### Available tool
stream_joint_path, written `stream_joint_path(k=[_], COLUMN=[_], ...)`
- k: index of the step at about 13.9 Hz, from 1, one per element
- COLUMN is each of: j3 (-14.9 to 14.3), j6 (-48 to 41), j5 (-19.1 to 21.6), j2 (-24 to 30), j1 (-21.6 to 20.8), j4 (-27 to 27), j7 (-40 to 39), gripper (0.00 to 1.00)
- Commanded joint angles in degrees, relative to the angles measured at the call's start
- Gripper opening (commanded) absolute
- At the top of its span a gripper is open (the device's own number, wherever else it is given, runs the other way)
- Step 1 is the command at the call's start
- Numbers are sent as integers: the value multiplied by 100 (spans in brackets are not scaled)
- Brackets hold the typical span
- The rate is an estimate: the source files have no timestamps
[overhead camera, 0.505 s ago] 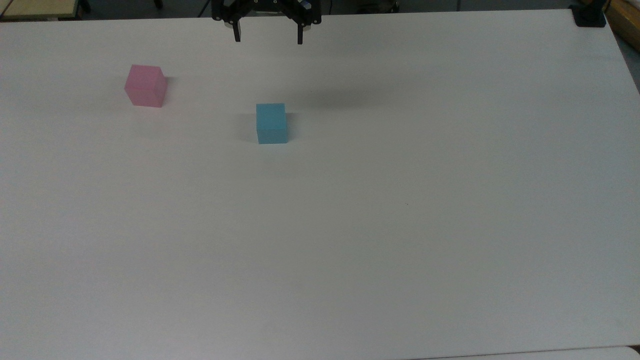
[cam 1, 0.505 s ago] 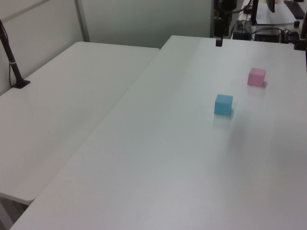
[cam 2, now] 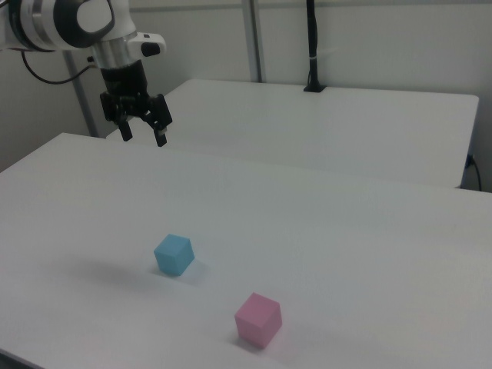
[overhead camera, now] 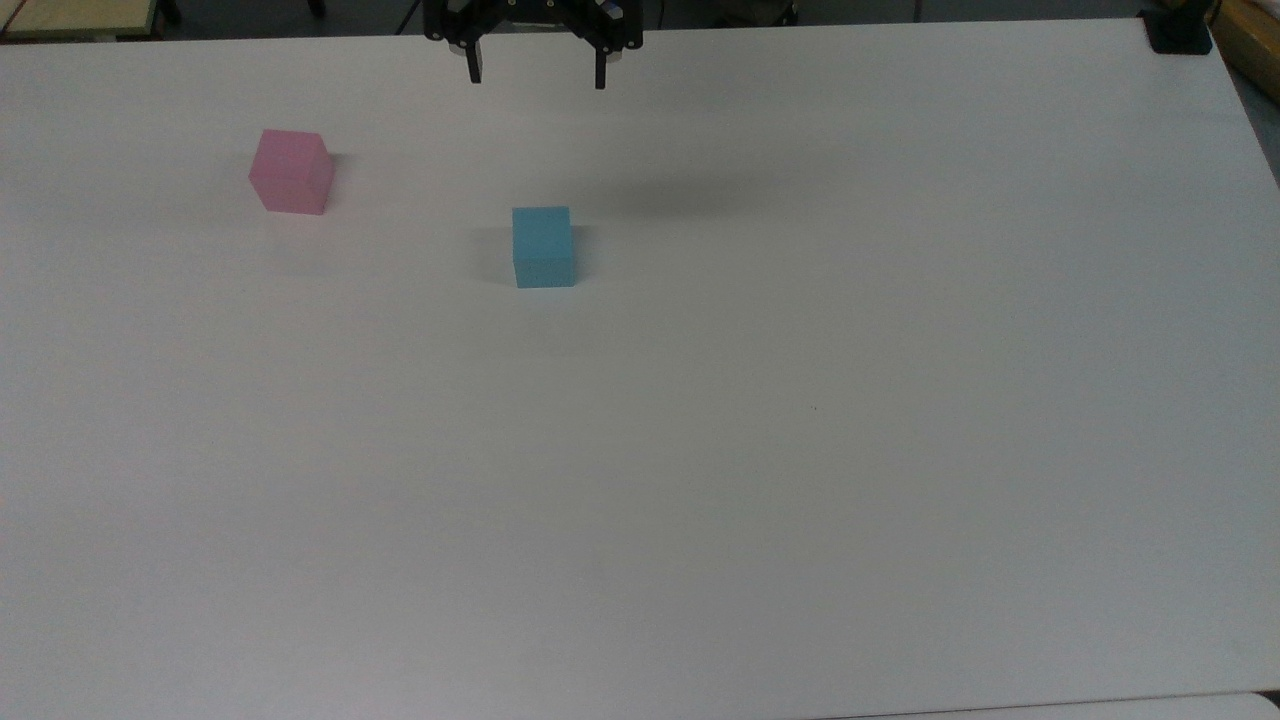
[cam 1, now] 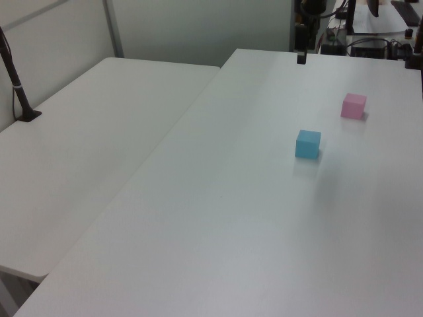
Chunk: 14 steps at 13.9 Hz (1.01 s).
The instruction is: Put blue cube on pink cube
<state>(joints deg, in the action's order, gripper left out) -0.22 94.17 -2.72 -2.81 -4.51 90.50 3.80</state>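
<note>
The blue cube sits flat on the white table, edges square to the top view's frame — no long axis. The pink cube sits well apart, slightly turned. The gripper hangs high, fingers spread, empty.

A white table carries the scene; a second white table adjoins it, with a black pole clamped at its edge.

The arm hangs high, its gripper pointing down, jaws spread wide.
</note>
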Motion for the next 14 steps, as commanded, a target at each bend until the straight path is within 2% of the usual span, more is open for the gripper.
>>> stream_joint_path(k=[1,4,6,10,14], j3=[-57,-49,-49,-22,-22], j6=[-21,-30,-21,67,146], j5=[123,123,123,123,123], j2=[44,62,219,992,1125], j1=[-59,-59,-85,-103,-59], j4=[29,46,239,1231,1531], j7=[86,86,86,77,33], gripper=[100,100,100,100,100])
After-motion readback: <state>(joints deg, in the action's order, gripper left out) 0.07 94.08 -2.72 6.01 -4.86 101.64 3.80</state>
